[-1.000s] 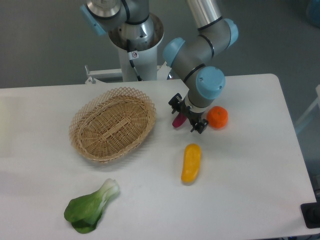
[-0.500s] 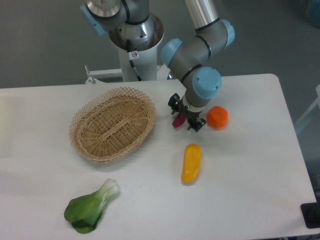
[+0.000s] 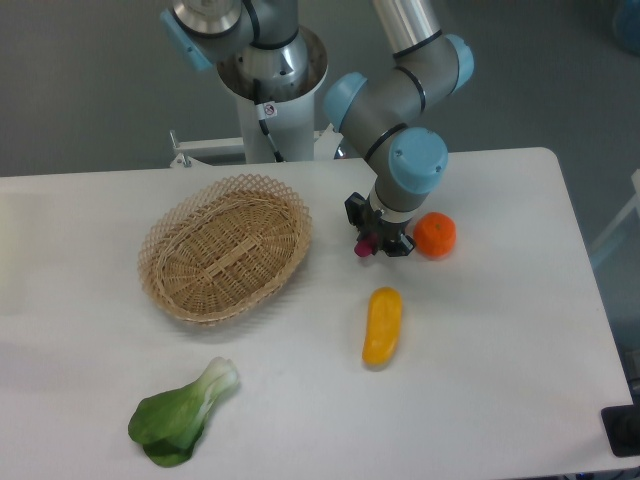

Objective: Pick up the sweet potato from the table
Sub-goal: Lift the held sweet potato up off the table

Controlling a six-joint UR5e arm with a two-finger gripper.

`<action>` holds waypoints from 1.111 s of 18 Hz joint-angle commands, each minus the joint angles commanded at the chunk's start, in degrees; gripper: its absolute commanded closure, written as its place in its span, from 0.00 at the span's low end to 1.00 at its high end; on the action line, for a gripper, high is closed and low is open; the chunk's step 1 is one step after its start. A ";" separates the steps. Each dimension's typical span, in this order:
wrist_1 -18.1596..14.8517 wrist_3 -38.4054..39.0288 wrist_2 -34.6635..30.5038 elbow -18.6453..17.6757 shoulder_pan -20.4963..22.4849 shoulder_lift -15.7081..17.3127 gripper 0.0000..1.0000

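Magenta sweet potato (image 3: 364,246) mostly hidden within the hand (image 3: 378,238).

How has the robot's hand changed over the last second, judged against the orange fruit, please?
Yes. The hand has narrowed: its fingers, spread wide earlier, now sit close together around the sweet potato, just left of the orange.

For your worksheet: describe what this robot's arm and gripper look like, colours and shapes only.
The arm is made of grey metallic tubes with rounded joints capped in light blue. It stands on a white pedestal with a black cable running down it. The two-finger gripper is small, black and blocky.
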State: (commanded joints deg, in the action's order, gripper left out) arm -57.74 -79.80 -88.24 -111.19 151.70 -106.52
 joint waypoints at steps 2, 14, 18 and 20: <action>-0.61 0.00 0.00 3.42 0.00 -0.17 0.81; -0.70 1.84 0.09 24.96 1.32 -9.75 0.81; -1.58 1.85 0.00 29.53 1.32 -12.21 0.81; -3.24 1.85 -0.09 31.82 1.32 -13.27 0.81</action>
State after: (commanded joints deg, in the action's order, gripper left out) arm -60.99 -77.96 -88.33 -79.38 153.02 -119.79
